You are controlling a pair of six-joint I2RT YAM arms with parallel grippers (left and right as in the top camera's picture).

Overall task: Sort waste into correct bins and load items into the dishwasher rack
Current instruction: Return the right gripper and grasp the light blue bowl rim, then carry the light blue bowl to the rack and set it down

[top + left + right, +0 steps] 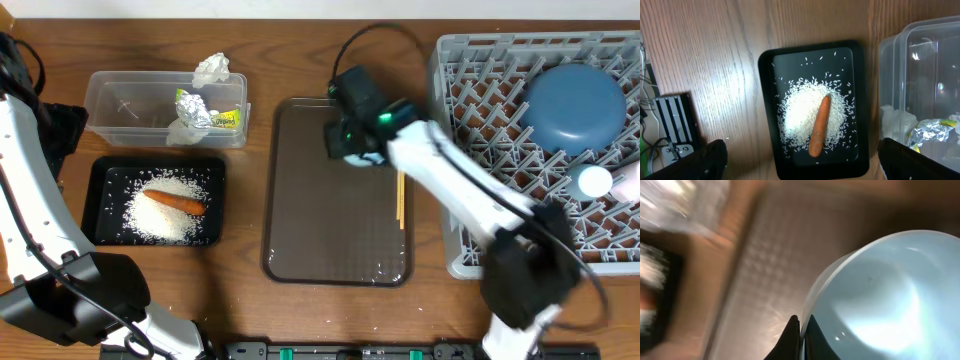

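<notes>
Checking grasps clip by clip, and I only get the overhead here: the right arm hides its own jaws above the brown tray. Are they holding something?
Observer: Yes. The right wrist view shows the right jaws shut on the rim of the small light blue bowl.
Operator: Anything inside it?
Observer: The part of its inside that shows looks clean, though that view is blurred.
Operator: And the left jaws?
Observer: In the left wrist view they stand wide apart and hold nothing, with the black tray in view between them.
</notes>
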